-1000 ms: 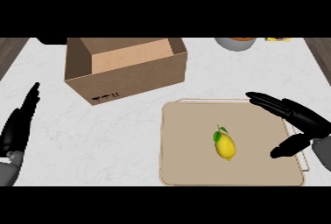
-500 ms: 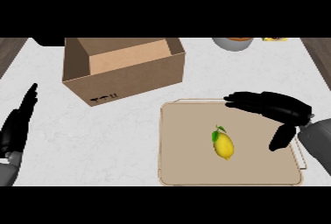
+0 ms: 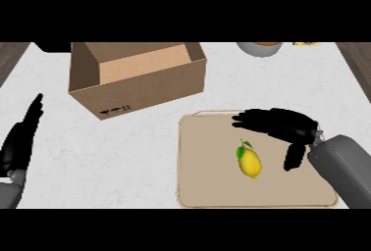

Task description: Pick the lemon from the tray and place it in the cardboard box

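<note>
1. Head view, right hand (image 3: 284, 126): it hovers over the tray's far right part, palm down. Fingers are spread and gently bent, pointing toward the tray's far left corner; the thumb hangs down toward the near edge. Fingers and thumb stand apart and hold nothing. The grey forearm (image 3: 346, 169) enters from the lower right and covers the tray's right edge.
2. Lemon (image 3: 250, 162): yellow, with a small green leaf at its far end. It lies on the tray about midway across, long axis running roughly far to near. It sits just left of the thumb tip, with a strip of tray visible between them; not touching.
3. Tray (image 3: 210, 186): tan, square with rounded corners, flat on the counter's near right part.
4. Cardboard box (image 3: 138, 78): open at the top, on the counter's far left part, close to the tray's far left corner. Inside appears bare brown board.
5. Left hand (image 3: 22, 139): at the counter's left edge, fingers straight and pointing up, resting, holding nothing.
6. Counter (image 3: 130, 157): white, faintly mottled.
7. Far edge: a grey bowl (image 3: 259, 47) sits right of the box, cut off by the view's top.
</note>
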